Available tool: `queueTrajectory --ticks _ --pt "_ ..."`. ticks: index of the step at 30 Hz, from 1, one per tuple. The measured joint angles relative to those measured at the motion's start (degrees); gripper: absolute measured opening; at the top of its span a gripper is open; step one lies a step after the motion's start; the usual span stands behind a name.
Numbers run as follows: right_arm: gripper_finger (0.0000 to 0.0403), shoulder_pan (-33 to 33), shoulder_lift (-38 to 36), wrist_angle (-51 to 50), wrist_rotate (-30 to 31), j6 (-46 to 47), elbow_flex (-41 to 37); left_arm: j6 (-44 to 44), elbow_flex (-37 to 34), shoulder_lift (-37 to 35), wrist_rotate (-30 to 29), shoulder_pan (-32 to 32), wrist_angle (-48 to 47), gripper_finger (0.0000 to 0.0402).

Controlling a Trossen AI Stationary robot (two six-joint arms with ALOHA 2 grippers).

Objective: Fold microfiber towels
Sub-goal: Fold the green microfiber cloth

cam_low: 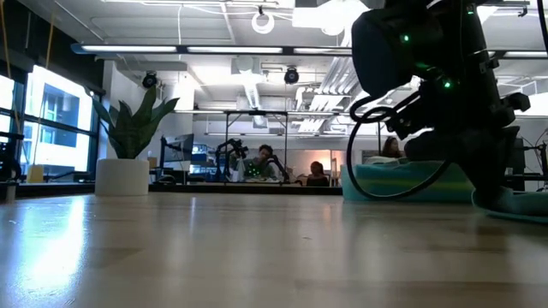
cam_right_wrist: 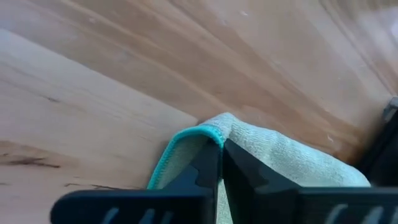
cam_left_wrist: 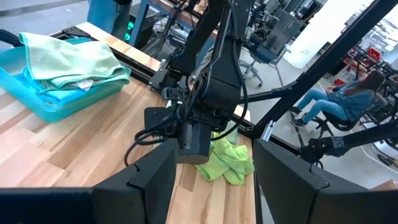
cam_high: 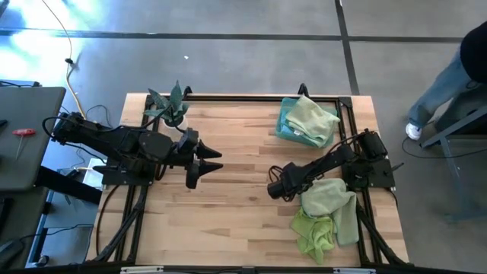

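My right gripper is low over the table's middle, shut on a pale sage towel with a teal hem. The rest of that towel lies under my right arm at the near right. A lime green towel lies crumpled beside it, toward the near edge, and shows in the left wrist view. More folded green towels rest in a blue tray at the far right. My left gripper is open and empty, left of centre and pointing toward the right arm. My right gripper pinches the towel's teal-hemmed edge between its two fingers, where the hem curls round in a bend. The fingers slant down close to the tabletop. The cloth trails back under the gripper toward the arm; whether one layer or several, I cannot tell.
A small spiky plant in a white pot stands at the far left edge, also in the low view. Bare wood lies between the two arms. A person's leg and shoe show on the floor beyond the right edge.
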Motion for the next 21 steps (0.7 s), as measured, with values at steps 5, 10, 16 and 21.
queueTrajectory --ticks 5,10,16,21 --pt "0.0004 -0.02 0.0 -0.39 -0.3 -2.59 0.22 0.0 0.0 0.0 0.0 0.0 0.0 0.02" --pt "0.0002 0.0 -0.02 -3.39 -0.31 -8.36 5.66 0.01 0.0 0.0 0.0 0.0 0.0 0.02" --pt "0.0001 0.0 -0.04 -4.4 7.33 -16.63 19.59 0.02 0.0 0.0 0.0 0.0 -0.66 0.02" --pt "0.0001 -0.04 -0.04 -8.29 16.35 -21.31 33.88 -0.42 0.0 0.0 0.13 0.0 -1.8 0.02"
